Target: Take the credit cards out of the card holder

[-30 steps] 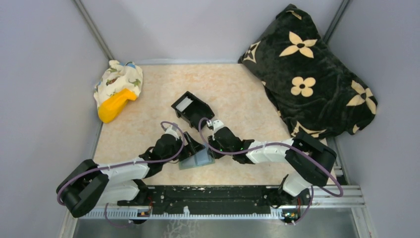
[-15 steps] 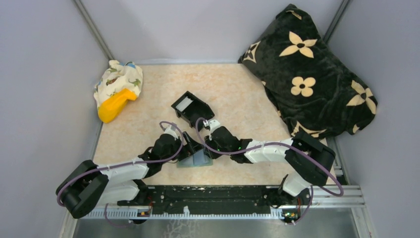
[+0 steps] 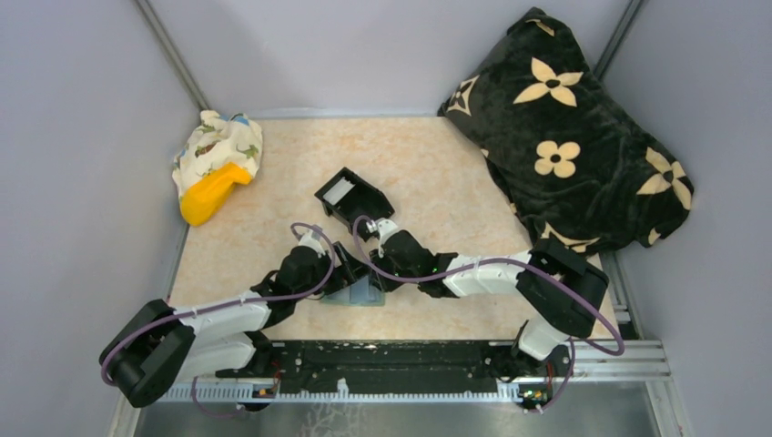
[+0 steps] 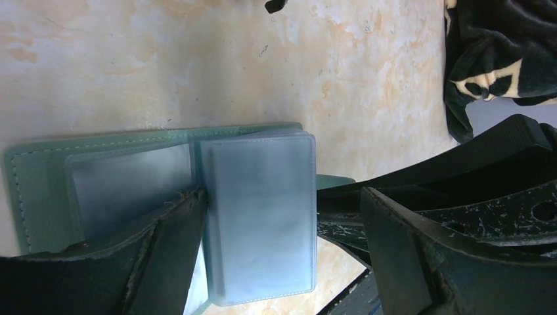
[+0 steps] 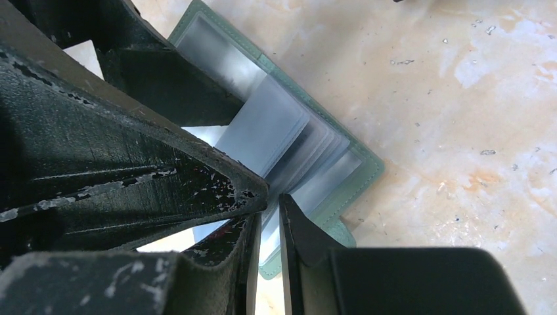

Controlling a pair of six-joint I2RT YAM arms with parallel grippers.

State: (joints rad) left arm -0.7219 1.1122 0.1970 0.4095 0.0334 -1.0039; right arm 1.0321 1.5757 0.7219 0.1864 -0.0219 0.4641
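The sage-green card holder [image 3: 360,294] lies open on the table between my two grippers. My left gripper [image 4: 282,197] is open and straddles the stack of blue-grey pocket leaves [image 4: 259,210]. Its left finger [image 4: 164,243] rests on the holder's left page. The green cover [image 4: 39,164] shows at the far left. My right gripper [image 5: 272,197] is nearly shut, with a few pocket leaves pinched between its fingertips at the card holder [image 5: 358,174]. In the top view the left gripper [image 3: 349,270] and right gripper [image 3: 373,276] almost touch. The credit cards are hidden; the pockets look cloudy.
A black plastic box [image 3: 364,208] with a pale flat rectangle inside stands just behind the grippers. A yellow object wrapped in patterned cloth [image 3: 217,168] lies at the back left. A black floral blanket [image 3: 573,137] fills the back right. Grey walls close in both sides.
The right gripper has edged left toward the left gripper, taking the pinched pocket leaves with it. The card holder has shifted slightly left. The left gripper stays open.
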